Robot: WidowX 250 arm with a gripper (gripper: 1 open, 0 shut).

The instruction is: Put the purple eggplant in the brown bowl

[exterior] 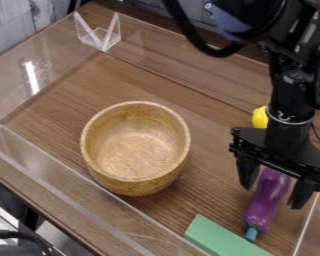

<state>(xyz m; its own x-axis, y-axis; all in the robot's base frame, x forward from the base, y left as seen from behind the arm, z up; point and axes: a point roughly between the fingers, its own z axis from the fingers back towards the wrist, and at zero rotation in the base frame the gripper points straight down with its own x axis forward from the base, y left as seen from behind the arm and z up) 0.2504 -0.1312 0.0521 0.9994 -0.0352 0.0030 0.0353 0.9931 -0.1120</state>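
Note:
The purple eggplant (266, 202) lies on the wooden table at the lower right, its bluish-green stem tip pointing toward the front edge. My gripper (272, 190) hangs straight down over its fatter end, open, with one black finger on each side of the eggplant. Whether the fingers touch it cannot be told. The brown bowl (135, 147), round, light wood and empty, stands to the left of the gripper, about a hand's width away.
A small yellow lemon (260, 118) sits behind the gripper, partly hidden by the arm. A flat green block (230, 240) lies at the front edge beside the eggplant's tip. Clear plastic walls (43, 60) ring the table, with a folded clear piece (99, 32) at the back.

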